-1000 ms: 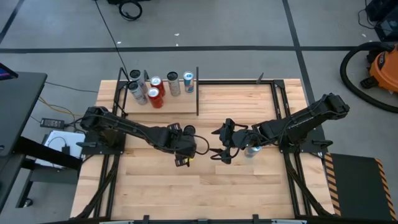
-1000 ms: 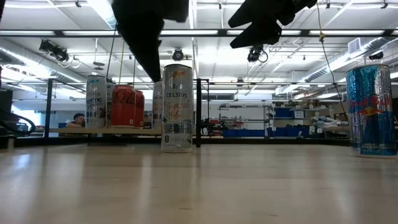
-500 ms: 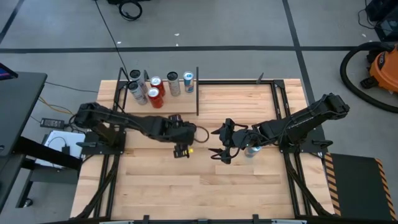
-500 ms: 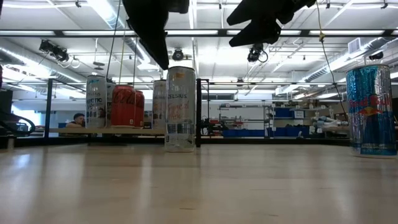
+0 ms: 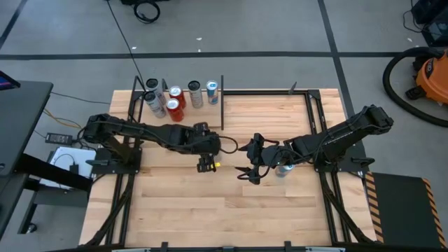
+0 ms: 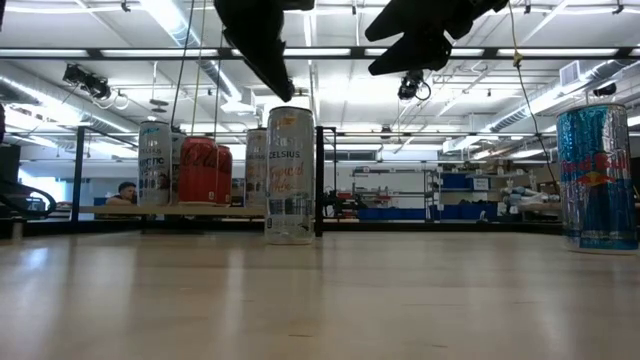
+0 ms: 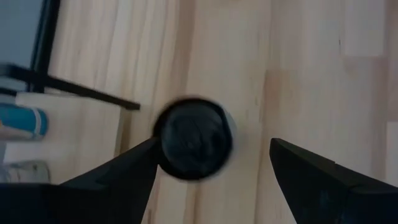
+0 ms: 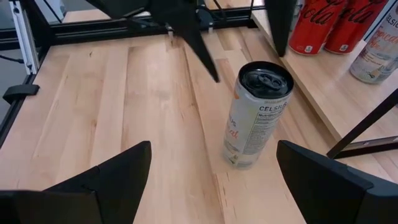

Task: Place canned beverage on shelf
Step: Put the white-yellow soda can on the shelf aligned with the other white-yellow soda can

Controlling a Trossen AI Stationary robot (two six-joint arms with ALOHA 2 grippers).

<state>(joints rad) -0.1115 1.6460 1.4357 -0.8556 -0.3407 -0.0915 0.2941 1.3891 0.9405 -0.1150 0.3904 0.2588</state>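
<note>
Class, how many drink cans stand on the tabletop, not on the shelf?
2: the Celsius can mid-table, near the shelf; the blue can by the right arm. The arms could hide others.

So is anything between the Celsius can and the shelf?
In the right wrist view, only bare tabletop and the shelf's black upright separate the Celsius can from the shelf. The left gripper hangs above the can.

Both arms are basically all black, chunky jointed segments with thin black cables looping off near the wrists. The left gripper [image 5: 205, 166] has a small yellow marking on it. Fingers [image 8: 93, 183] are dark, flat, tapering wedge shapes, matte finish.
</note>
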